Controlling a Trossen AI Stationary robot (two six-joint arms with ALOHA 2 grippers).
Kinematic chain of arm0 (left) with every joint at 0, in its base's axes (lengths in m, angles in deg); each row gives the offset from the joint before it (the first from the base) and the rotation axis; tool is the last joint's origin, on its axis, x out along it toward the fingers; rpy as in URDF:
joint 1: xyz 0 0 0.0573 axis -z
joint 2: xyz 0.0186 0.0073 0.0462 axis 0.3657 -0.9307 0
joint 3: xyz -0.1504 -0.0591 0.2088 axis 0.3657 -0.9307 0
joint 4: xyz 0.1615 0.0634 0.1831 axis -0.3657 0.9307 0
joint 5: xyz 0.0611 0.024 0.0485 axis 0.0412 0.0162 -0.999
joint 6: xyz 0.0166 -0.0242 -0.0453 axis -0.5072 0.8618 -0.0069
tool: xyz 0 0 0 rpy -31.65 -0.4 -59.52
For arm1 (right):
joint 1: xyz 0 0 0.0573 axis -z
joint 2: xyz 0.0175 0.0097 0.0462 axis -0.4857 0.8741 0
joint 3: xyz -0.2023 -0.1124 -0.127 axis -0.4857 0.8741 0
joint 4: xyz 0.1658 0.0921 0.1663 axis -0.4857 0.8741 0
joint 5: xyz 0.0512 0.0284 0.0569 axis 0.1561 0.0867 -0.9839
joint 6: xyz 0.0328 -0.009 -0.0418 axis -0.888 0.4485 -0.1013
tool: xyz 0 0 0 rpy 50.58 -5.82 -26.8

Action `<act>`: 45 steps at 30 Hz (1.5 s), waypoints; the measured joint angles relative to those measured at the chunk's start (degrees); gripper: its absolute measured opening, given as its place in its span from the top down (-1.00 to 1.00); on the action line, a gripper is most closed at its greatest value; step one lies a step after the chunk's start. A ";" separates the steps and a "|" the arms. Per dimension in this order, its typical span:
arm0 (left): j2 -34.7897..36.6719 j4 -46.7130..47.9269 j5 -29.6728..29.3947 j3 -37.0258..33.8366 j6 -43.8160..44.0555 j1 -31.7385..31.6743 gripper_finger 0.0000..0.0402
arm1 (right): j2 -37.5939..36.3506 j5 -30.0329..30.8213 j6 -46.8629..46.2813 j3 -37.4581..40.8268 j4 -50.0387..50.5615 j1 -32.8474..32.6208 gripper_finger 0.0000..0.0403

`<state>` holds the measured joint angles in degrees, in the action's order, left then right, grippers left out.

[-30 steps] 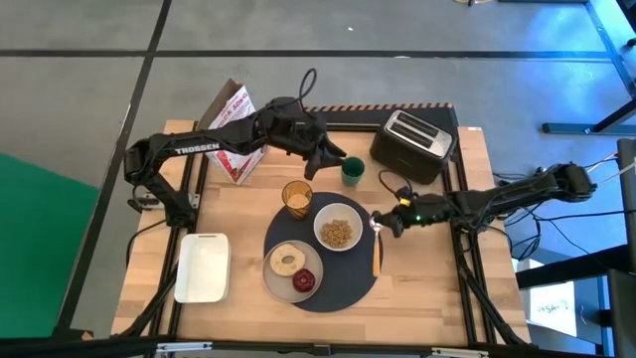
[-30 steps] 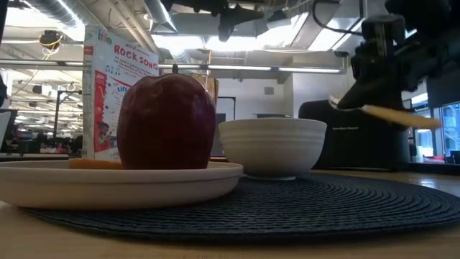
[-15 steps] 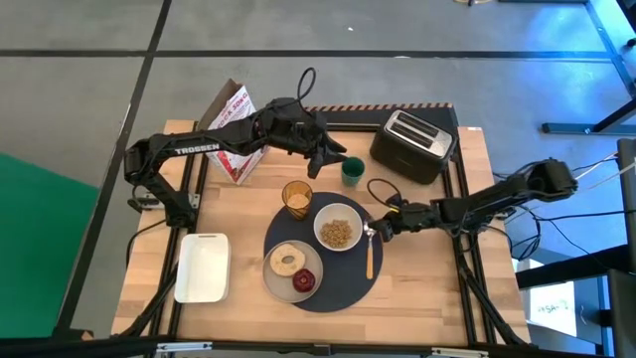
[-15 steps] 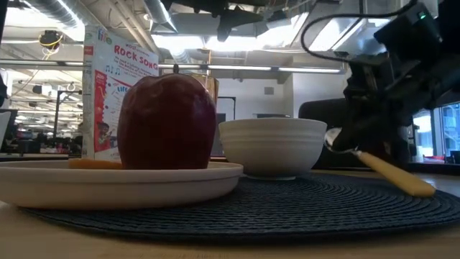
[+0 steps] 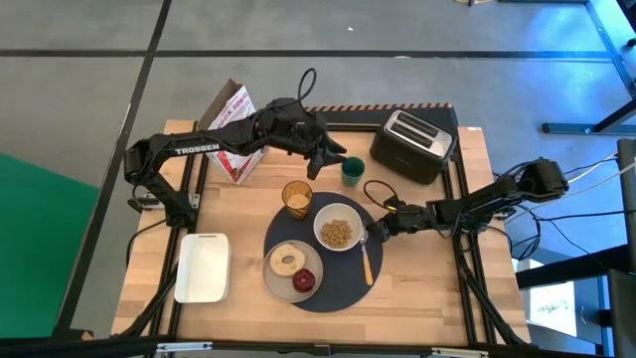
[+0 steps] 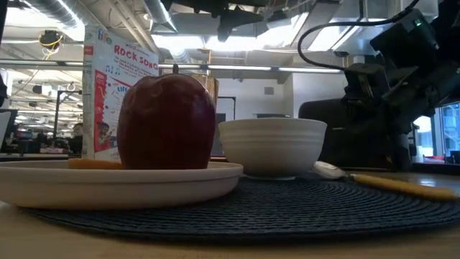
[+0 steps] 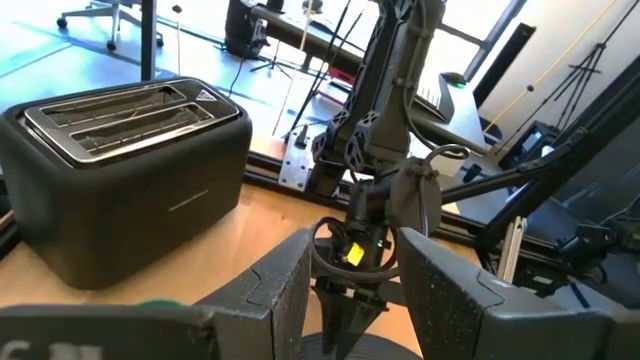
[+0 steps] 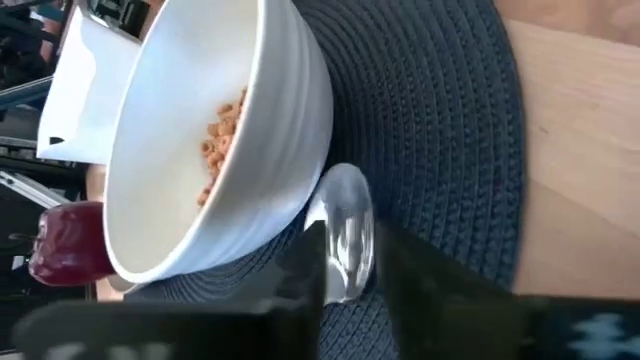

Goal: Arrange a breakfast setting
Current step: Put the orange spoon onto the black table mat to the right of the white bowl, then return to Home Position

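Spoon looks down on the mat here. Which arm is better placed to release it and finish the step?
The right: its gripper sits at the bowl end of the orange-handled spoon, which lies flat on the round dark grey mat. The left gripper hovers far off near the black toaster.

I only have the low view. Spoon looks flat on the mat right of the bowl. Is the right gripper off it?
Observer: Not clearly. In the high view the right gripper sits at the spoon's bowl end; whether it has let go is unreadable.
Operator: Anything in the bowl?
Observer: Yes, cereal in the white bowl.
Operator: What else is on the plate besides the apple?
Observer: A ring-shaped bagel-like piece on the plate.
Operator: Left arm?
Observer: Left gripper hovers by the green cup, open.
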<state>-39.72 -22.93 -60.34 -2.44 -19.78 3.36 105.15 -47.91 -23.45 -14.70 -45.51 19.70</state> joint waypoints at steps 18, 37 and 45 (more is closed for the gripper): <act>10.12 0.17 3.99 -0.09 -10.16 -3.80 0.28 | -24.22 8.72 17.65 -7.06 8.47 0.02 0.53; 26.60 5.37 -3.83 -8.55 -16.39 -0.79 0.97 | -21.99 -8.38 66.83 -65.51 54.81 9.11 0.98; 36.66 -14.75 -11.66 -33.46 -14.08 7.61 0.99 | -32.74 -6.56 61.37 -60.03 66.92 14.17 1.00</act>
<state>-3.06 -37.68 -72.00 -35.90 -33.86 10.97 72.41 -54.47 37.93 -74.73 21.40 33.86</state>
